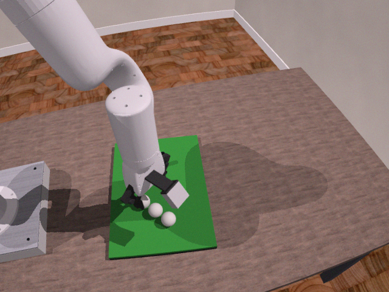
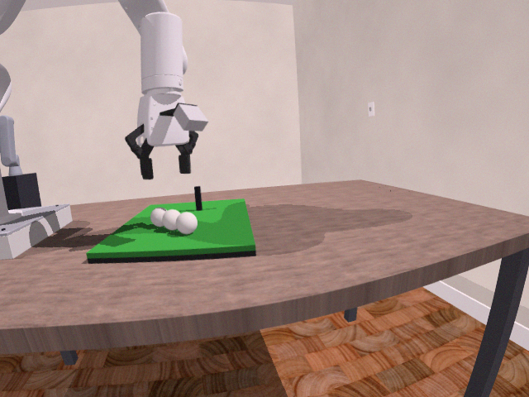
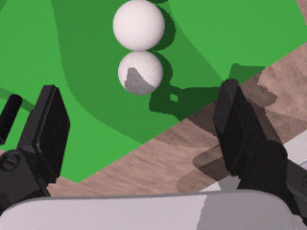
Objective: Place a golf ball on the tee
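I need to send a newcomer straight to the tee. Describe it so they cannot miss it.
Find the green mat on the brown table. Three white balls lie in a row on it, below the open gripper. Behind them, the tee is the one short black post standing upright, apart from the balls, with nothing on top.

Three plain white golf balls (image 2: 173, 219) are seen on a bright green mat (image 2: 221, 239) edged in black. A black rubber tee (image 2: 197, 198) is shown upright on the mat. The desk (image 2: 341, 239) is finished in brown wood grain. The claw (image 2: 165, 168) is fitted with black fingers (image 2: 146, 168) under a pale grey-white body. The floor (image 1: 194, 47) is patterned in reddish-brown parquet, and the walls (image 2: 406, 85) are coloured beige.
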